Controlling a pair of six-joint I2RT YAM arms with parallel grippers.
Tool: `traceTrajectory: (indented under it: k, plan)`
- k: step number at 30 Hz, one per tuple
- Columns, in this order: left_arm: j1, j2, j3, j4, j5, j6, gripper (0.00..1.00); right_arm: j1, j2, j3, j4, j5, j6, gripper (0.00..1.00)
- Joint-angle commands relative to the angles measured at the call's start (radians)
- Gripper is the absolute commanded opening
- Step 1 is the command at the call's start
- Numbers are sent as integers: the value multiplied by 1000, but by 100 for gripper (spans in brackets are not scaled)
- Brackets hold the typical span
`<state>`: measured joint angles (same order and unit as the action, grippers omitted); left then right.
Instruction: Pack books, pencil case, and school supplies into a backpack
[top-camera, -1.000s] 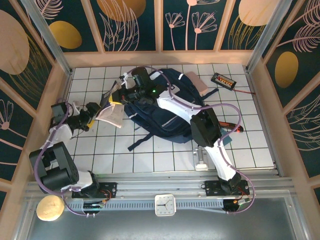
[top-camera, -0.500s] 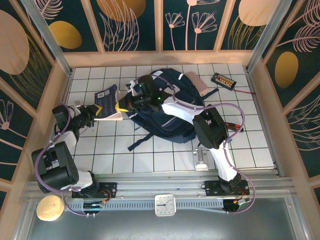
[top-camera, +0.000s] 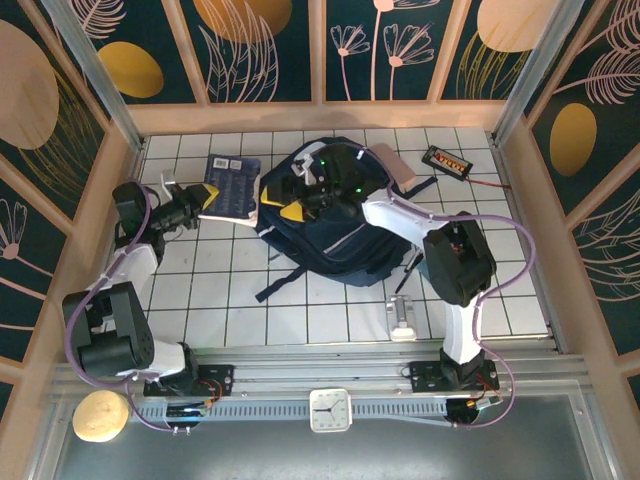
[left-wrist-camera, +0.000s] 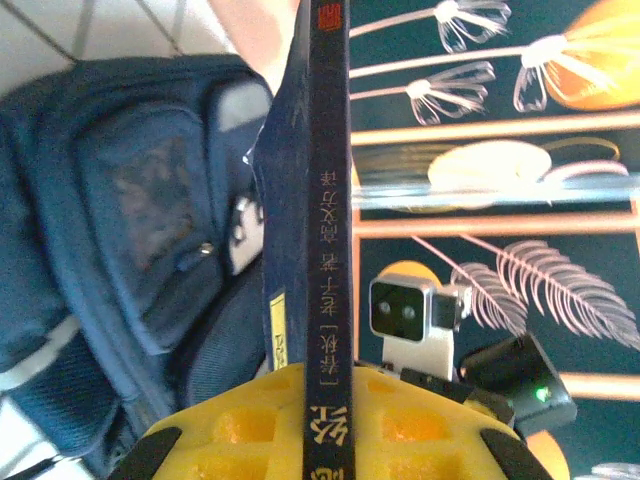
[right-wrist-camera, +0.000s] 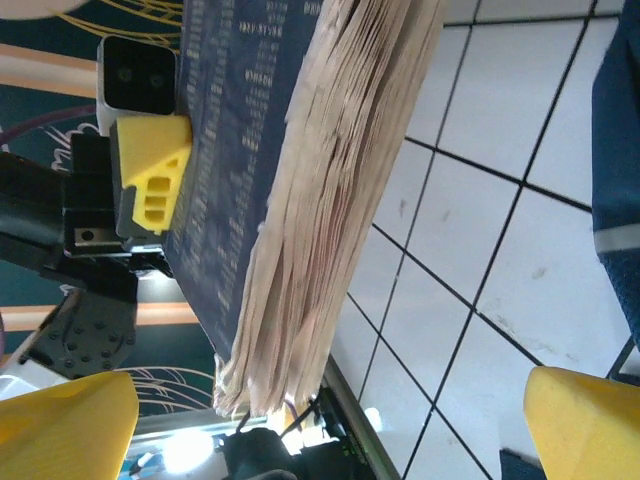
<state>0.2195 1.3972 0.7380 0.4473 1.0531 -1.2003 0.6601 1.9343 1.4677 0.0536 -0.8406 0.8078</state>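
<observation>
Top view: you look down from above and behind the arm bases over the whole tiled bench (top-camera: 330, 320). Left wrist: close along the book (left-wrist-camera: 328, 200) spine, facing the backpack (left-wrist-camera: 130, 200). Right wrist: close on the same book's page edges, bench tiles behind.

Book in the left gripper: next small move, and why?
Probably ease the left gripper rightward, carrying the book toward the backpack. The left gripper is shut on the book's spine edge, just left of the backpack. The right gripper is open over the backpack, gripping nothing.
</observation>
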Motion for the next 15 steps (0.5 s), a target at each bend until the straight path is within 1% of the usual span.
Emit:
traceTrajectory:
  k: [1, 3, 6, 11, 13, 15]
  plan:
    - [-28, 11, 29, 175, 53, -111, 0, 13, -43, -22, 86, -53, -19, 99]
    - [-54, 14, 27, 217, 55, -147, 0, 13, -32, -23, 134, -63, 1, 99]
    - [-106, 13, 23, 222, 52, -150, 0, 15, -16, -13, 209, -72, 30, 99]
    - [-199, 17, -13, 322, 30, -222, 0, 20, 23, 34, 237, -56, 44, 99]
    - [-226, 24, -25, 374, 19, -262, 0, 20, 24, 25, 263, -44, 56, 99]
    - [-240, 27, -25, 378, 13, -266, 0, 16, 11, -3, 293, -26, 75, 99]
